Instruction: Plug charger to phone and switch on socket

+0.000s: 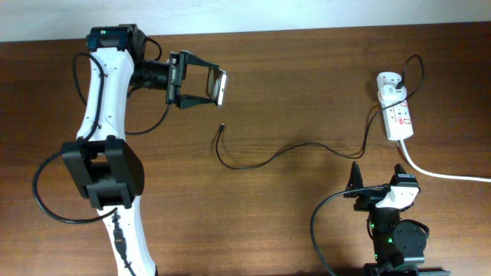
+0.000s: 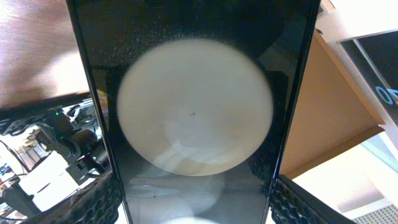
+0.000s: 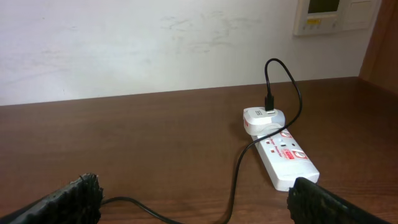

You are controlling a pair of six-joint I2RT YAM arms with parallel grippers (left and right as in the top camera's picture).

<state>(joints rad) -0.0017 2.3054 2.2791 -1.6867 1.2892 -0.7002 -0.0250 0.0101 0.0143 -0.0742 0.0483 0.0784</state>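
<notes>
My left gripper point(image 1: 205, 87) is shut on the phone point(image 1: 219, 86) and holds it off the table at the upper left. In the left wrist view the phone point(image 2: 199, 112), black with a round white patch, fills the frame between both fingers point(image 2: 93, 202). The charger's plug tip point(image 1: 222, 126) lies free on the table below the phone. Its thin black cable point(image 1: 265, 159) runs right to the white adapter point(image 1: 389, 81), which sits in the socket point(image 1: 399, 119). My right gripper point(image 1: 377, 175) stands open near the front edge, below the socket point(image 3: 287, 159), with the cable point(image 3: 235, 177) crossing the table beyond its fingers point(image 3: 68, 200).
A thick white cord point(image 1: 441, 174) leaves the socket toward the right edge. The left arm's black cables point(image 1: 54, 211) loop over the table at the left. A wall point(image 3: 155, 43) stands behind the table's far edge.
</notes>
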